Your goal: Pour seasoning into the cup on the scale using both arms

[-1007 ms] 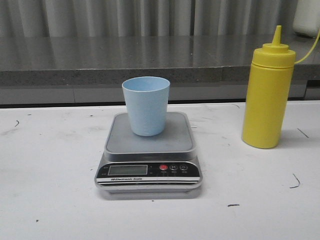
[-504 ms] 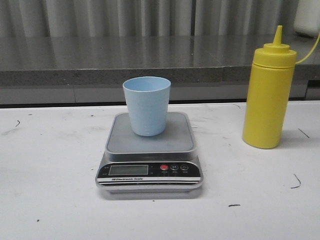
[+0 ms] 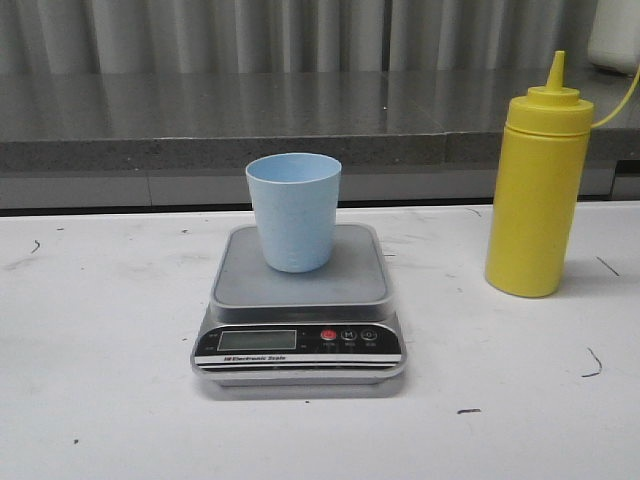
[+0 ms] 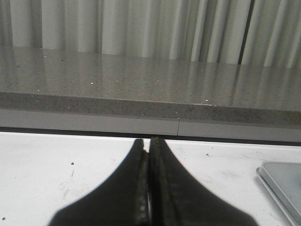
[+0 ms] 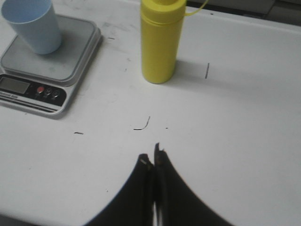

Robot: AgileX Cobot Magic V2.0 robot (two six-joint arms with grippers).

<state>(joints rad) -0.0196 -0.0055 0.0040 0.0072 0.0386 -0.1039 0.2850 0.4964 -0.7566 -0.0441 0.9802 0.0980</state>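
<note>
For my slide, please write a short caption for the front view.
Pale blue cup standing on the digital scale, yellow seasoning bottle upright on the table to its right.

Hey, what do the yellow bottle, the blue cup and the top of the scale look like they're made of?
Yellow bottle: likely soft plastic, opaque, dull sheen, moulded nozzle cap.
Blue cup: probably matte plastic, pale with faint speckles and a thin rim.
Scale: the platform looks like brushed metal, grey and softly reflective; the front panel seems to be glossy black plastic.

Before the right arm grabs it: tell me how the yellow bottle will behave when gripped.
The seasoning bottle is tall on a narrow base, so a high push would probably tip it. Its smooth plastic wall may flex and slip. Its cord might snag.
</note>
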